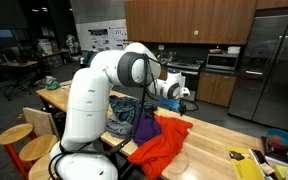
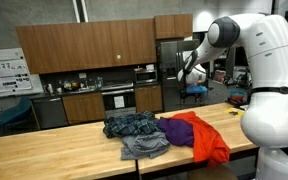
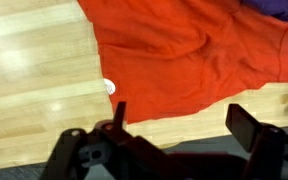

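Note:
My gripper (image 3: 180, 115) is open and empty, held high above the wooden table. In the wrist view its two dark fingers frame the edge of an orange-red garment (image 3: 184, 50) lying below on the wood. In both exterior views the gripper (image 1: 180, 97) (image 2: 191, 72) hangs in the air over the pile of clothes: the orange-red garment (image 1: 162, 142) (image 2: 202, 135), a purple garment (image 1: 142, 128) (image 2: 174, 128), a dark plaid shirt (image 1: 122, 118) (image 2: 130, 125) and a grey denim piece (image 2: 145, 147).
The long wooden table (image 2: 54, 150) stands in a kitchen with cabinets, an oven (image 2: 118, 98) and a steel fridge (image 1: 269, 70). Wooden stools (image 1: 24, 140) stand beside the table. Yellow and dark items (image 1: 256, 158) lie at one table end.

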